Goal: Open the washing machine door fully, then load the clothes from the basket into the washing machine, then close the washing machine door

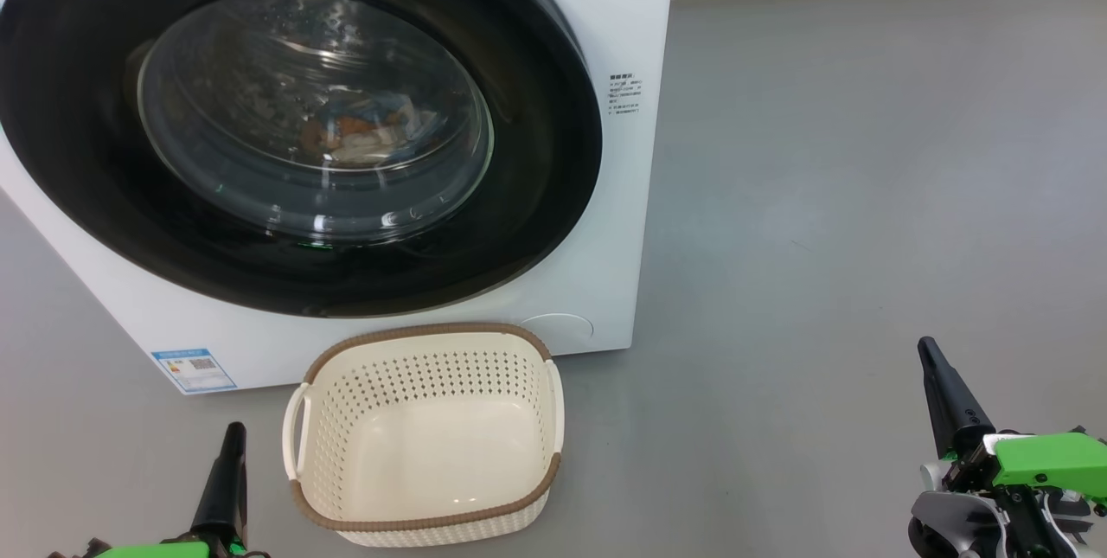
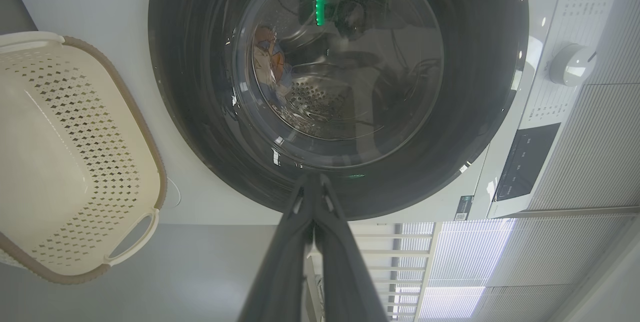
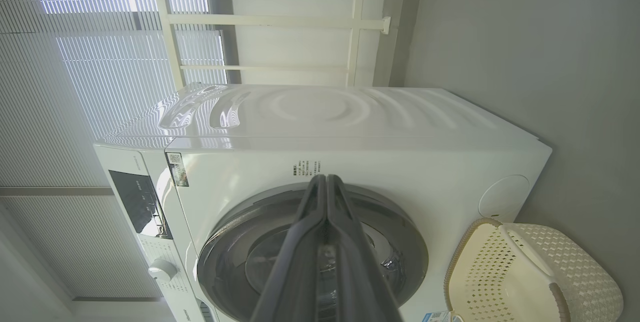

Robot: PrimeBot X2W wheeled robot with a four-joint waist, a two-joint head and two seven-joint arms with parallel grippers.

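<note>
Nearest to me are my own two pincers, both low and apart from everything. My left gripper [image 1: 232, 441] sits at the lower left with its two dark fingers pressed tight together and nothing between them. My right gripper [image 1: 932, 361] is off at the lower right over the bare grey floor [image 1: 865, 195], also pinched fully closed on nothing. Just beside my left gripper, towards the middle, the basket [image 1: 425, 333] stands upright on the floor, its perforated cream walls and brown rim plain to see and its smooth bottom showing all the way across. The basket's far edge sits close under the front of the washing machine [image 1: 640, 39], near a small round flap [image 1: 562, 326] at the lower corner. A blue label sticker [image 1: 193, 369] is at the other lower corner. Above that, the washing machine door [image 1: 536, 195] lies flat against the front, its glossy black rim wide around the bulging glass. Through that glass I can make out the clothes [image 1: 363, 130] lying low in the steel drum, a blur of blue, orange-brown and cream. From my left wrist I also see a white dial [image 2: 570, 65] on the panel beyond the door, and past the machine pale slatted blinds [image 3: 100, 62].
</note>
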